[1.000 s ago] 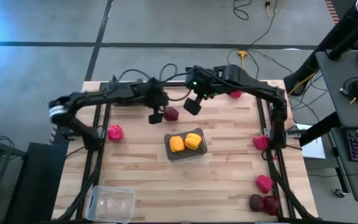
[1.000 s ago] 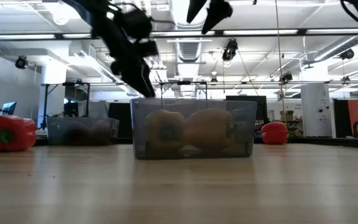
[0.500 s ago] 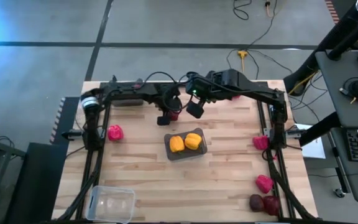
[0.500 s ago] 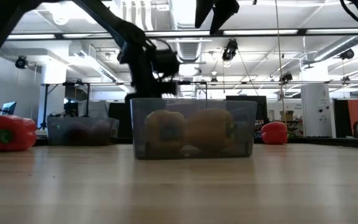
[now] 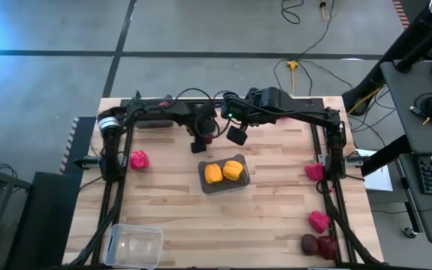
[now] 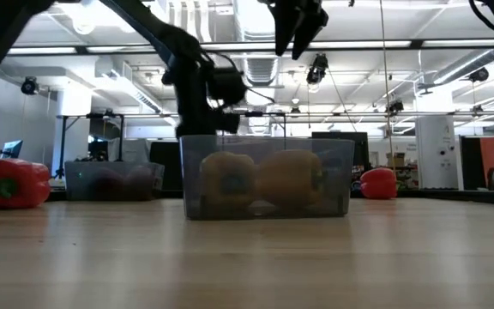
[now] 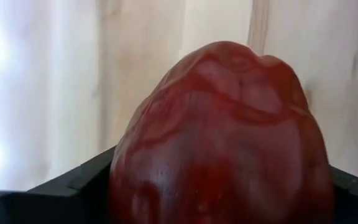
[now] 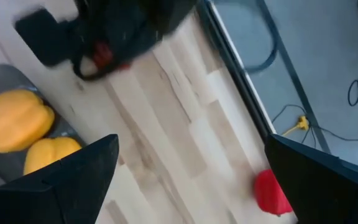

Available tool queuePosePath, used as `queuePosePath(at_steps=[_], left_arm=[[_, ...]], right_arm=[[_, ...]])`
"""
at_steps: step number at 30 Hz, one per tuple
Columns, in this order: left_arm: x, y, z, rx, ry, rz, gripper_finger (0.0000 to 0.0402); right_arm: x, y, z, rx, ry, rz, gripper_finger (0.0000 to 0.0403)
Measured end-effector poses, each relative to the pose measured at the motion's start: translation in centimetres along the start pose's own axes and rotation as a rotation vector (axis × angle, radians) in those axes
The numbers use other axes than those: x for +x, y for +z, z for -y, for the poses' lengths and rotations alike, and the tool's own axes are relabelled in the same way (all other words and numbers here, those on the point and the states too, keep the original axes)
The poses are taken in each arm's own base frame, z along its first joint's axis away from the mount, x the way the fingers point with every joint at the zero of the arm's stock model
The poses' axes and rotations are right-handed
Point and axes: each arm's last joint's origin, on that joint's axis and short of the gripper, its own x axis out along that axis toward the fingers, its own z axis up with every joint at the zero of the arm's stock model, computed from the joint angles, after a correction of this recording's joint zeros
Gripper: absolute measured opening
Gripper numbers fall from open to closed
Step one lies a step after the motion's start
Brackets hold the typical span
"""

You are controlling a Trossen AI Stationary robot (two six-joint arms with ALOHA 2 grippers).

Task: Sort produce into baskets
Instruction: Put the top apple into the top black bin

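Grey basket (image 5: 223, 182): mid-table, holds two yellow peppers (image 5: 223, 172).
Clear basket (image 5: 135, 245): near left corner.
Left gripper (image 5: 203, 136): fingers around dark-red pepper (image 7: 222, 137), behind grey basket.
Right gripper (image 5: 235, 133): spread, just beside.
Table (image 5: 276, 202): loose red produce (image 5: 317, 222) along edges.

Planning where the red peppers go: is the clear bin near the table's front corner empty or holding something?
Empty: the high view shows the clear bin with only bare plastic inside.

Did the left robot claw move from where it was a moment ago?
Yes. In the low view the left gripper has come down onto the dark-red pepper.
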Motion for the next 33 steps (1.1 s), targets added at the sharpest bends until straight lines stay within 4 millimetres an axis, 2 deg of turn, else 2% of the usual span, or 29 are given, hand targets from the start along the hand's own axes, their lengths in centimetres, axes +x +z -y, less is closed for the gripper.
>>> queuePosePath(at_steps=[4,7,10,14,17,20,25,29,33], left_arm=[[-4.7,-2.0,-0.4,-0.014,0.195,-0.106,0.0317],[-8.2,-3.9,-1.7,-0.085,0.344,-0.105,0.0317],[-10.6,-6.6,-4.1,-0.250,0.436,-0.086,0.0317],[-12.2,-11.1,-8.1,-0.517,0.530,-0.116,0.0317],[-12.2,-13.9,-10.2,-0.695,0.517,-0.183,0.0317],[-11.4,-15.5,-11.4,-0.780,0.449,-0.275,0.0317],[-9.6,-14.9,-13.2,-0.823,0.434,-0.315,0.0317],[-8.0,-14.3,-15.5,-0.839,0.522,-0.403,0.0326],[-6.2,-14.1,-16.8,-0.800,0.452,-0.554,0.0329]], right_arm=[[0.3,-0.6,-0.1,-0.013,-0.010,-0.048,0.0396],[0.8,-0.9,-0.3,-0.016,-0.016,-0.075,0.0396],[1.3,-1.0,-0.4,-0.023,-0.019,-0.091,0.0396],[1.7,-1.0,-0.6,-0.048,-0.018,-0.091,0.0396],[1.9,-0.8,-0.7,-0.062,-0.013,-0.077,0.0396],[2.0,-0.6,-0.8,-0.063,-0.008,-0.059,0.0396],[1.9,-0.3,-0.9,-0.056,0.007,-0.030,0.0396],[1.8,-0.4,-1.2,-0.051,0.048,-0.036,0.0396],[1.4,-0.7,-2.1,-0.064,0.078,-0.047,0.0396]])
